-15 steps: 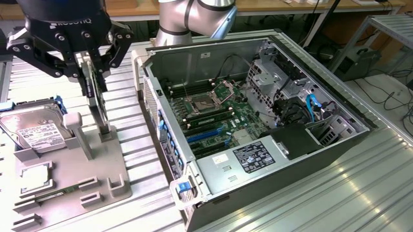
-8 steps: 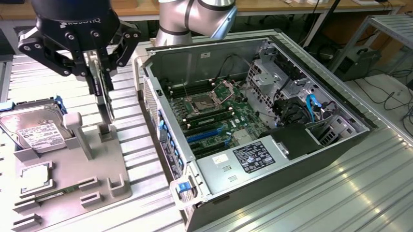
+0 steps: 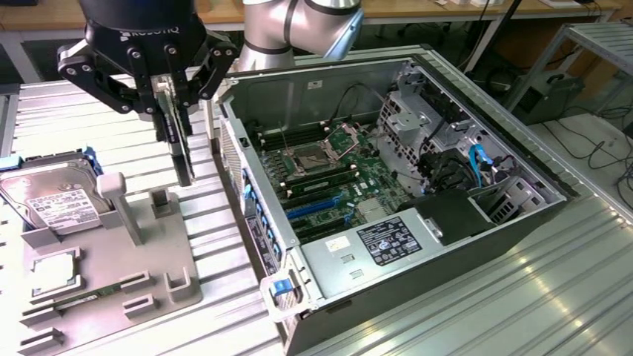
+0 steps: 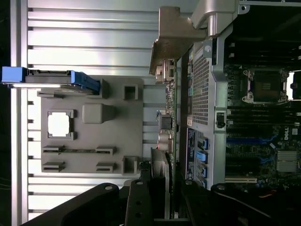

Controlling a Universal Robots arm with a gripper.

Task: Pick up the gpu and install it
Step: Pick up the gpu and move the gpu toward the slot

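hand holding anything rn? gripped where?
Yes. The hand is shut on the gpu, pinching the card's upper edge. It hangs edge-on above the table between the grey fixture and the computer case.

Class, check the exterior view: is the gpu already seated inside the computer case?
No, the gpu hangs edge-on from the end effector, outside the computer case, above the table between the case and the gray fixture.

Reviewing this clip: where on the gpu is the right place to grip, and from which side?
Its upper edge, pinched across the two flat faces, coming from straight above. The gpu is thin and hangs upright, so its faces offer parallel surfaces. The gripper holds it this way beside the open computer case, leaving the lower edge free.
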